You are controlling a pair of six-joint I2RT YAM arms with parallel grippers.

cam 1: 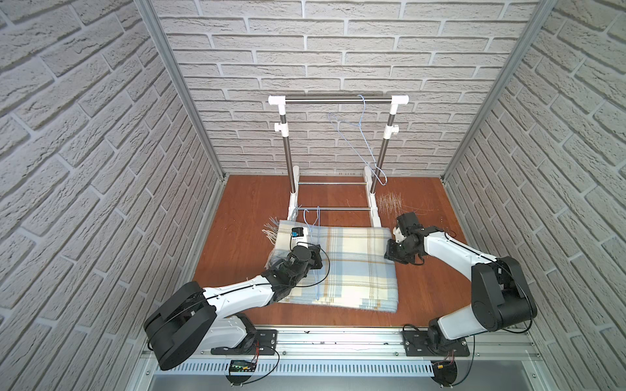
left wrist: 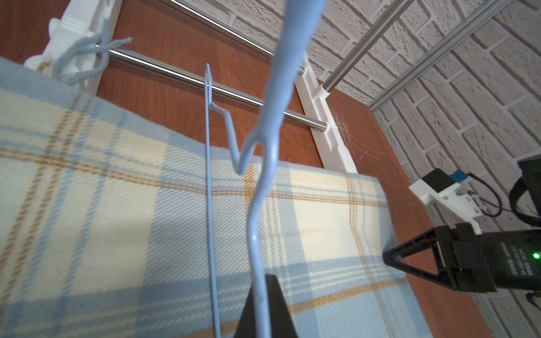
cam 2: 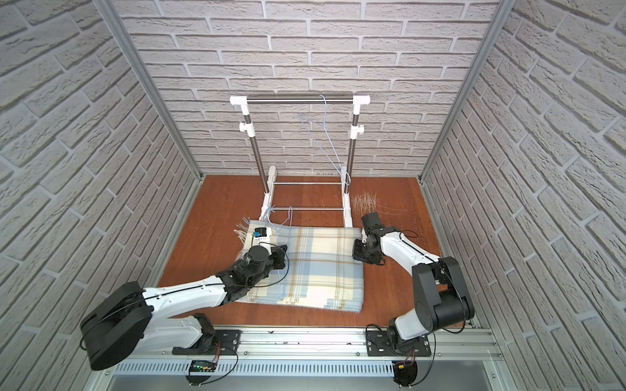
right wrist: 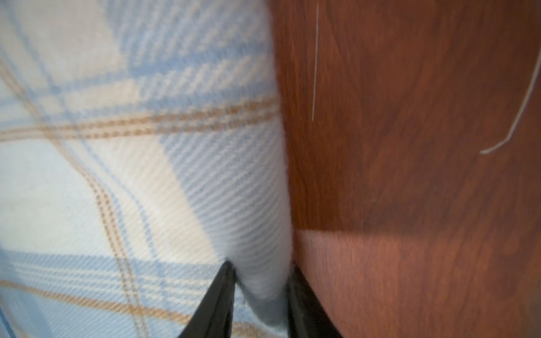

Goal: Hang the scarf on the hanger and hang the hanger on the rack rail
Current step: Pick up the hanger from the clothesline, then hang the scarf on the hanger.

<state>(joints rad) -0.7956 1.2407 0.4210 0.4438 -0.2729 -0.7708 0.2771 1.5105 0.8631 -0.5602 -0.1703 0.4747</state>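
Blue wire hanger (left wrist: 258, 202) is pinched tight in L gripper (cam 1: 316, 259), held up over the L part of the scarf (cam 1: 355, 264). Scarf lies flat & folded on the brown counter (cam 1: 244, 203), just in front of the rack (cam 1: 338, 100). 2nd hanger (cam 1: 360, 135) hangs on the rack's top bar. Loose threads (cam 1: 389, 203) lie by its R foot. R gripper (right wrist: 261, 272) is at the scarf's R edge, squeezing a bump of cloth btw. its fingers.
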